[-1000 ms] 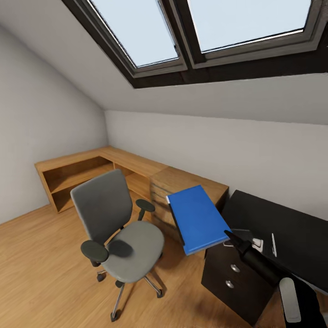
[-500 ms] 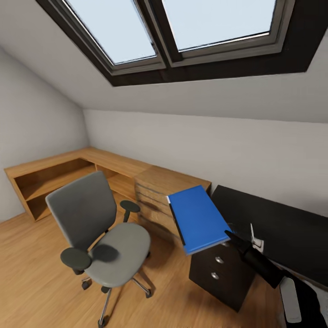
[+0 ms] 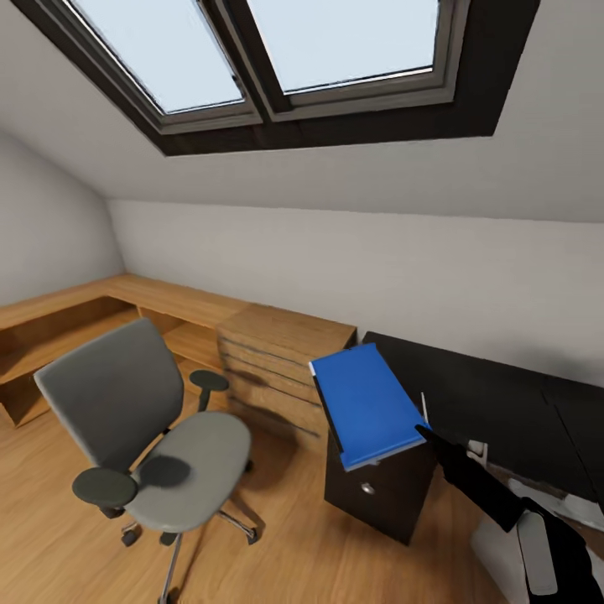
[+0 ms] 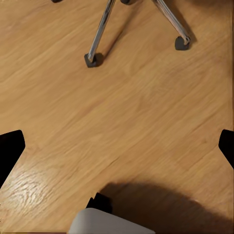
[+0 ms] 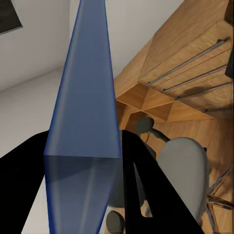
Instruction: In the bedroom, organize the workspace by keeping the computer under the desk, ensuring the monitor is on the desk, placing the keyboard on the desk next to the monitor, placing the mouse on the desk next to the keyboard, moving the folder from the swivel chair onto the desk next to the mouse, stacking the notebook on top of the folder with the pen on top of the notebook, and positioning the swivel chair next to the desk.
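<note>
My right gripper [image 3: 424,434] is shut on the near corner of the blue folder [image 3: 366,403] and holds it level in the air, between the wooden drawer unit and the black desk [image 3: 503,394]. In the right wrist view the folder [image 5: 83,122] shows edge-on between the black fingers [image 5: 146,190]. The grey swivel chair [image 3: 143,436] stands on the floor to the left with its seat bare. A thin white pen [image 3: 422,408] lies on the desk just past the folder. My left gripper [image 4: 117,148] hangs open over the floor near the chair's casters [image 4: 93,59].
A light-wood shelf and drawer unit [image 3: 277,352] runs along the wall behind the chair. The desk's black drawer pedestal [image 3: 377,495] sits below the folder. Skylights [image 3: 252,59] fill the sloped ceiling. Wood floor [image 3: 277,545] lies open between chair and desk.
The whole view has swung to the right, so the chair and shelf sit further left and more of the desk shows. The folder stays held in my right gripper.
</note>
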Robot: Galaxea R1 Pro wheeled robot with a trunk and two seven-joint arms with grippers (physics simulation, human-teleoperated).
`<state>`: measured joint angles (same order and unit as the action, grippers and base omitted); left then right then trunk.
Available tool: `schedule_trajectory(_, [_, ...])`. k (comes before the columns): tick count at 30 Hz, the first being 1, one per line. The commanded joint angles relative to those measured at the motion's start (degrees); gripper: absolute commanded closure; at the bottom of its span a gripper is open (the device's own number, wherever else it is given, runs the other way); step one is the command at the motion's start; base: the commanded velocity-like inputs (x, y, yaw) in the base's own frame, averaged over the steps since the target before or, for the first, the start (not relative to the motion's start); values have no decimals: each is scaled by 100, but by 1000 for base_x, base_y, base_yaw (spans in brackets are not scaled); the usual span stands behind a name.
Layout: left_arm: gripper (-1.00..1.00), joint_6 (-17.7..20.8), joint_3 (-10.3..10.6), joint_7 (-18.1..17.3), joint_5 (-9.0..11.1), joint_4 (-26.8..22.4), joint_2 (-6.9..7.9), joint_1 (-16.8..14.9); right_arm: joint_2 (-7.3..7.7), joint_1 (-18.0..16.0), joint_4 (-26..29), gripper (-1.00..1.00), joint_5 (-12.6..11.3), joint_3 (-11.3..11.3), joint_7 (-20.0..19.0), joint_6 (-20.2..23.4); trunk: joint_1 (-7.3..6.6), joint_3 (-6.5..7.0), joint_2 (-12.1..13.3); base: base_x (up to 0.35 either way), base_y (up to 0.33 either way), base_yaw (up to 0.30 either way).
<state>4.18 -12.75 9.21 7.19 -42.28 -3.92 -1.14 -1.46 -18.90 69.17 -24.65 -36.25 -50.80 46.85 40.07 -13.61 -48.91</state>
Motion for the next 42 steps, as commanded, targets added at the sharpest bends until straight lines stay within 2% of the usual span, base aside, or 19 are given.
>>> schedule_trajectory(1, [-100, 30, -8, 8, 54, -15, -4, 0, -4, -8, 0, 100, -5, -14, -18, 29, -2, -11, -7, -108, 18, -262])
schedule_trajectory(17, [-100, 30, -8, 10, 54, 4, -14, 0, -8, -8, 0, 100, -5, -14, -18, 8, -2, -20, -7, -15, 2, -281])
schedule_trajectory(21, [-100, 30, -1, 10, 54, 83, -57, 0, -10, -8, 0, 100, -5, -14, -18, 1, -2, -20, -7, 0, 0, -294])
schedule_trajectory(28, [-100, 30, 0, 9, 54, 97, -74, 0, 22, -8, -147, 100, -14, -14, -58, 8, -2, -20, -7, 0, 0, -59])
schedule_trajectory(42, [-100, 30, 0, 10, 54, 106, -91, 0, 32, -8, -159, 100, -14, -14, -36, 9, -2, -20, -7, 0, 0, -260])
